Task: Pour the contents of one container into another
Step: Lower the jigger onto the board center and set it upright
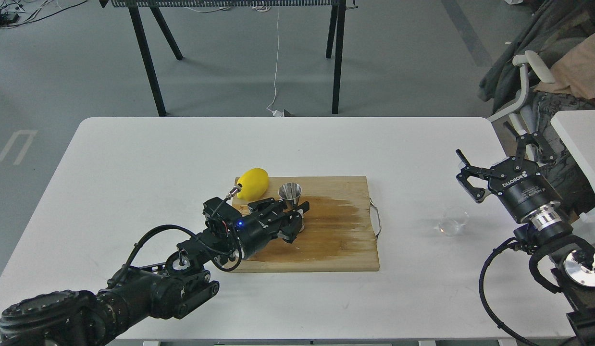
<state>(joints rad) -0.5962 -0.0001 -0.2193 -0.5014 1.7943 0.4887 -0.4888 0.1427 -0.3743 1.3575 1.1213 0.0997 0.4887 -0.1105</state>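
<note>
— Since the cup is what I have to pick up, where does it sit for you?

— On the bare table, upright, well off the board to its right. It looks empty or near it; I cannot tell through the glass.

— And from my right gripper?

— Just below and a little left of it in the head view, so toward me and slightly inward. Its fingers are spread wide and hold nothing. That arm is clearly the nearer one.

— The jigger?

— Upright on the board beside the lemon, well apart from the cup. My left gripper is right at its base, jaws around the lower cone, but whether they actually pinch it I cannot tell.

— So the reach?

— I judge a short drop back and inward for the right arm, then a carry leftward to the jigger.
</note>
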